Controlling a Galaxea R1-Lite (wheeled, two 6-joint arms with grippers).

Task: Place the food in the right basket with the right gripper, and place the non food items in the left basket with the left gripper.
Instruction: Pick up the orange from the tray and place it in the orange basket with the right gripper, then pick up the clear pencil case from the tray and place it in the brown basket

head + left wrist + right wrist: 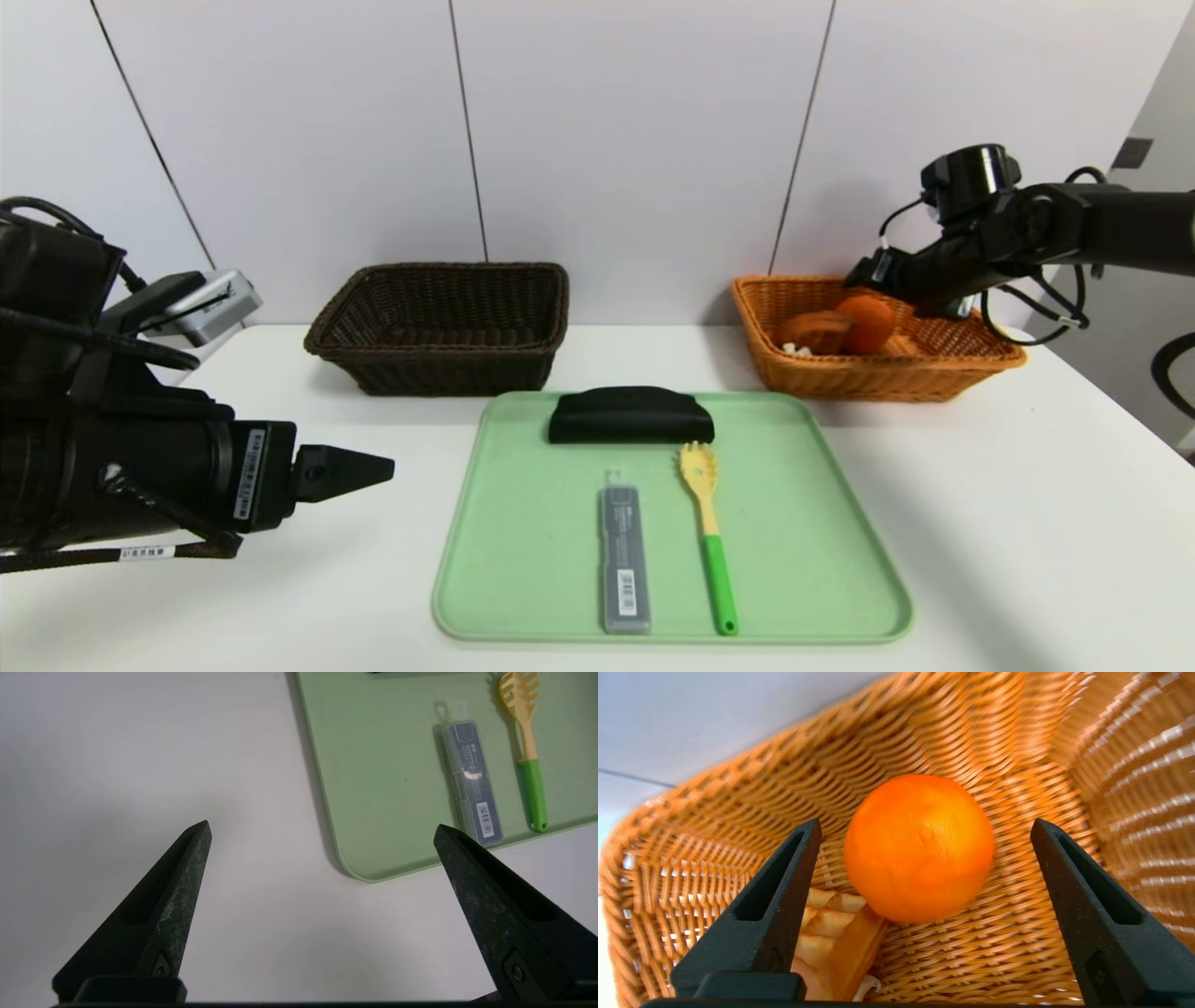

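Observation:
The orange fruit [866, 324] lies in the right basket [878, 383], touching the tart slice [814, 331]. My right gripper [864, 273] hovers over that basket, open. In the right wrist view its jaws [925, 823] stand wide on both sides of the orange [920, 847] without touching it, and the tart [836, 933] sits by one jaw. The black pouch [630, 416], grey case [624, 560] and pasta fork [708, 523] lie on the green tray [523, 523]. My left gripper [373, 469] is open and empty above the table left of the tray. The left basket [439, 359] holds nothing.
The left wrist view shows the tray's near corner [373, 788], with the grey case [472, 781] and fork [525, 742] beyond it. White table [1027, 523] surrounds the tray. A wall stands right behind both baskets.

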